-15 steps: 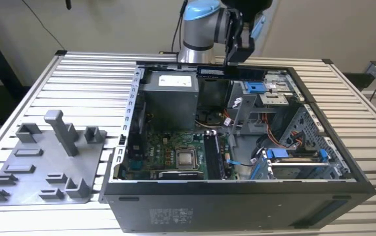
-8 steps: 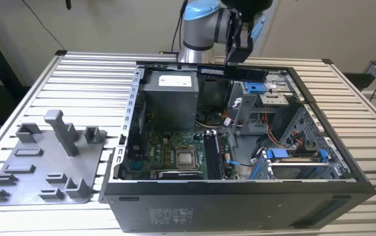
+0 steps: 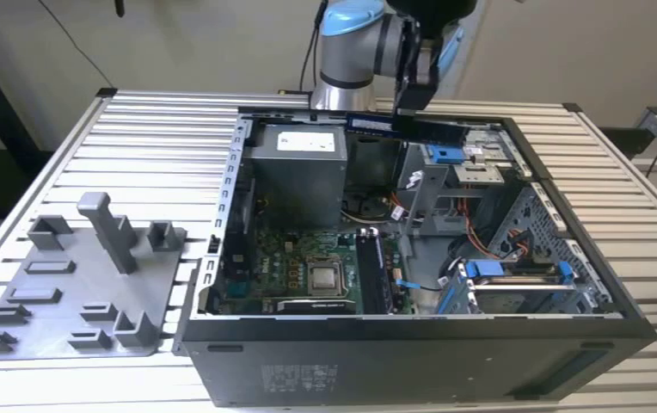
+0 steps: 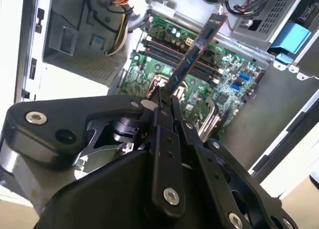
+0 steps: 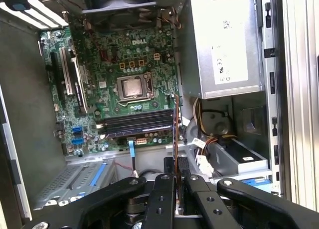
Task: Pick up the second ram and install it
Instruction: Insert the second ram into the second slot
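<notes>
The second ram (image 3: 407,127) is a thin dark stick hanging level above the back of the open computer case (image 3: 420,353). My gripper (image 3: 410,109) is shut on it from above. In the second wrist view the ram (image 4: 197,52) sticks out from between the black fingers (image 4: 160,107), over the green board (image 4: 227,87). The first wrist view shows the ram (image 5: 175,124) edge-on, beyond the gripper (image 5: 177,164). It hangs well above the long black slots (image 5: 137,123), beside the processor socket (image 5: 132,87).
A grey power supply (image 3: 294,163) fills the case's back corner on the exterior view's left. Drive cages with blue tabs (image 3: 500,275) sit on the right. A grey fixture plate with upright posts (image 3: 76,284) lies on the slatted table (image 3: 156,129), left of the case.
</notes>
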`<action>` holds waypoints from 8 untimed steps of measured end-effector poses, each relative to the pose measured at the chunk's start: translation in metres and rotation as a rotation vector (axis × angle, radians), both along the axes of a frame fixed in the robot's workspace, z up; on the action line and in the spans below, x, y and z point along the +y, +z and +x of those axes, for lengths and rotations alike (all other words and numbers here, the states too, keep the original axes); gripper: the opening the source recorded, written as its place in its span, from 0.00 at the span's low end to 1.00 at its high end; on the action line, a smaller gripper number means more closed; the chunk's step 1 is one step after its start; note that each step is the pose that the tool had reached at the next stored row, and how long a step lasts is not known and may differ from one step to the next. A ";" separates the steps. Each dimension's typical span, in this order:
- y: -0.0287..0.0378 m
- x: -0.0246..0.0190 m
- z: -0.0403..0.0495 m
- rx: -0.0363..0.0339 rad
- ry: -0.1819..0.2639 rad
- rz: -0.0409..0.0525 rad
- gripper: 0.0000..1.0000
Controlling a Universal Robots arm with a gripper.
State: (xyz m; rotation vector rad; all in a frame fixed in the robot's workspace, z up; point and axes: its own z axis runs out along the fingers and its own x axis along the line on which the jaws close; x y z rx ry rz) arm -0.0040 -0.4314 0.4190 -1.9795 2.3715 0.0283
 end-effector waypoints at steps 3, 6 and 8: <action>-0.0001 0.0000 0.0000 0.0000 -0.028 0.0000 0.14; -0.0002 0.0000 0.0000 0.0000 -0.058 0.0000 0.14; -0.0002 0.0000 0.0000 0.0000 -0.080 0.0000 0.14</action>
